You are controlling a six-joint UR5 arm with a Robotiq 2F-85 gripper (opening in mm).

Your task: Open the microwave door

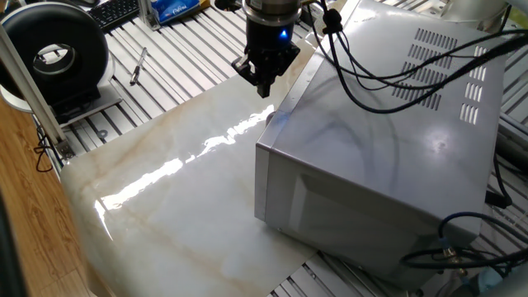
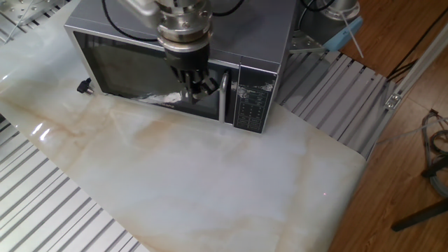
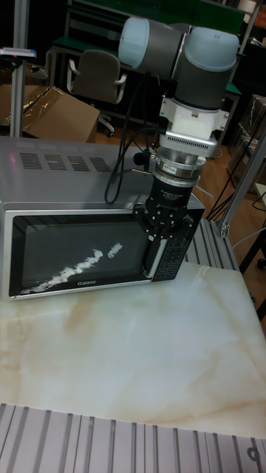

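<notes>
1. Small black bit [image 2: 84, 86] lies on the counter [image 2: 210, 182] at the far left, just beside the left bottom corner of the microwave [image 2: 266, 28].
2. The microwave sits along the counter's far edge in the other fixed view, front facing the counter's middle. Vent slots [image 1: 450, 70] are in the casing.
3. The microwave door [image 2: 119, 70] takes up the left and middle of the front. It is shut, flush with the front. Dark window with white glare streaks; "Galanz" lettering [image 3: 80, 281] on the lower frame.
4. My jaws hang in front of the right part of the door, pointing down, above the counter and not touching it. Fingertips [image 2: 189, 92] are together with nothing between them, so shut and holding nothing.
5. The door handle [image 2: 222, 98], an upright silver bar, is just to the right of my jaws. I can't tell whether the nearer finger touches it.
6. The keypad panel [image 2: 250, 105] is right of the handle, at the right end of the front.
7. My black cables [image 1: 388, 78] drape over the microwave's top.
</notes>
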